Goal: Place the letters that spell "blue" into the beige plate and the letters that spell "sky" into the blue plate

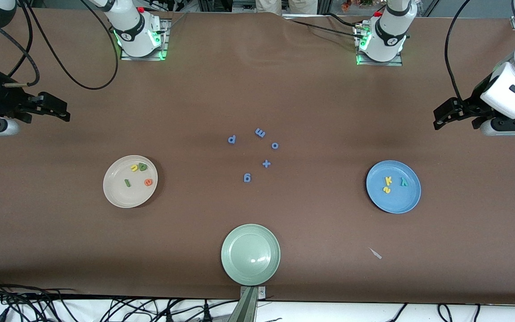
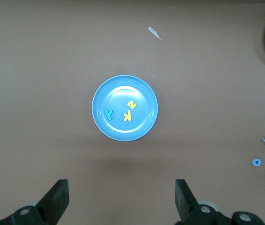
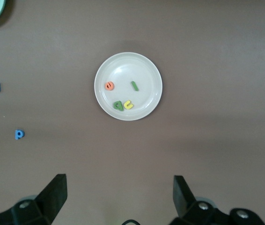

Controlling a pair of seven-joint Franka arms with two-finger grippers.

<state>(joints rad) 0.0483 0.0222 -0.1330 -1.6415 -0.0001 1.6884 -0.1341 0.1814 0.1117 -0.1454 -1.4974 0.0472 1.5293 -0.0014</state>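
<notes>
Letters e, u, b, l (image 1: 137, 175) in beige plate (image 1: 115, 193); s, k, y (image 1: 393, 182) in blue plate (image 1: 407, 203).

A matt brown cloth-like cover (image 1: 257, 80) lies over the table, faintly creased at its edge by the robots' bases. The round cream-beige plate (image 1: 115, 193), the round medium-blue plate (image 1: 401, 202) and the round pale green plate (image 1: 250, 268) look smooth and glossy, catching light. The small coloured foam letters (image 1: 137, 175) appear matt and soft-edged. The robots' white arm shells (image 1: 514, 89) look like smooth, shiny plastic.
</notes>
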